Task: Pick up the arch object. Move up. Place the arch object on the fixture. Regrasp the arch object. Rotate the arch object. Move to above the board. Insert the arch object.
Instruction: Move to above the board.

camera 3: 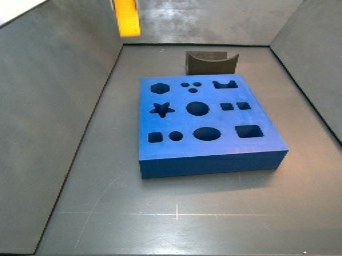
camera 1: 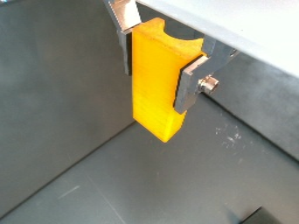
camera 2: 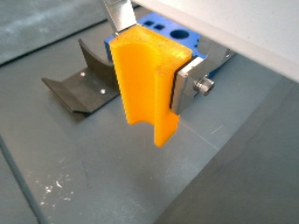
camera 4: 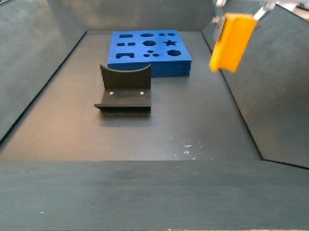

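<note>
My gripper is shut on the yellow-orange arch object, with one silver finger on each side of it. The arch object hangs lengthwise, high above the floor, in both wrist views and both side views. Its curved notch faces sideways. The dark fixture stands on the floor, also in a wrist view and a side view. The blue board with shaped holes lies beside the fixture. The arch object is off to the side of both, touching neither.
Grey enclosure walls rise around the dark floor on all sides. The arch object hangs close to one wall. Open floor lies in front of the fixture.
</note>
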You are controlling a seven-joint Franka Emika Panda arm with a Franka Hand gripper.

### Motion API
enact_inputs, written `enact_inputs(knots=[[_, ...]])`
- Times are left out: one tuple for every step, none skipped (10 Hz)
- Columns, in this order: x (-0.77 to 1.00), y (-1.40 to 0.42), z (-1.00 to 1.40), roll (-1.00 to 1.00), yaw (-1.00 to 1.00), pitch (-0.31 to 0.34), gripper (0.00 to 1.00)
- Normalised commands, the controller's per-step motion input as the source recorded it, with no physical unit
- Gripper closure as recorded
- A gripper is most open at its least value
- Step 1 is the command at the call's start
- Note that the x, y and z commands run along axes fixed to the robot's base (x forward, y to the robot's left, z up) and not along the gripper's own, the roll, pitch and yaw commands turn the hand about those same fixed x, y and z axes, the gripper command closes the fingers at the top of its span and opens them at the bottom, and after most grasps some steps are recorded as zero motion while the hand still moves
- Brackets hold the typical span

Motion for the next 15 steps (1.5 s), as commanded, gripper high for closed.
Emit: enact_inputs(knots=[[-0.05,0.09,1.0,-0.19,-0.04,0.036,1.0],[-0.03,0.08,1.0,-0.17,-0.04,0.053,1.0],[-0.02,0.07,0.9,-0.15,-0.04,0.065,1.0],[-0.01,0.06,0.76,-0.13,-0.04,0.07,1.0],[0.0,0.05,0.67,-0.12,-0.04,0.073,1.0],[0.01,0.03,0.45,-0.1,-0.04,0.074,1.0],[0.01,0.03,0.32,-0.1,-0.04,0.074,1.0],[0.01,0.02,0.19,-0.09,-0.04,0.072,1.0],[0.39,-1.0,0.22,0.12,-0.27,0.512,1.0],[0.4,-1.0,0.22,0.12,-0.25,0.508,1.0],[0.42,-1.0,0.22,0.12,-0.09,0.451,1.0],[0.43,-1.0,0.21,0.04,-0.05,0.347,1.0],[0.43,-1.0,0.22,0.0,-0.02,0.251,1.0],[0.43,-1.0,0.22,-0.01,0.0,0.173,1.0],[0.44,-1.0,0.22,0.0,0.0,0.112,1.0]])
